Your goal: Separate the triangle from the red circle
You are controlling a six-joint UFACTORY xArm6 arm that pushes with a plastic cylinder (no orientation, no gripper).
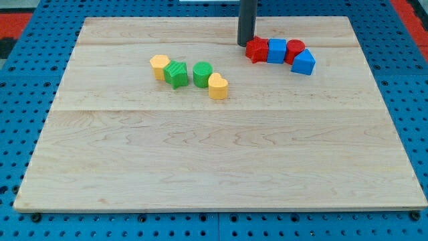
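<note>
Yellow heart (218,86) lies lowest, clear of the job. Up top, blue triangle (303,62) touches red circle (295,49), ending a packed row; my tip (245,43), with no jaws to open, sits beside red star (257,49), almost touching.

Free room and obstructions on the worktop

The worktop (221,167) was seen to be open across its whole lower half and along both side edges, so passage there was unhindered. Near the view's top right, a tight row was formed by the red star (256,49), blue cube (276,51), red circle (295,50) and blue triangle (303,62), all touching, with no gap left between them. The tool tip (245,44) was placed just left of the red star. A second cluster, yellow block (159,66), green star (176,73), green cylinder (202,73) and yellow heart (218,86), was packed left of centre; a clear lane was left between the clusters.
</note>
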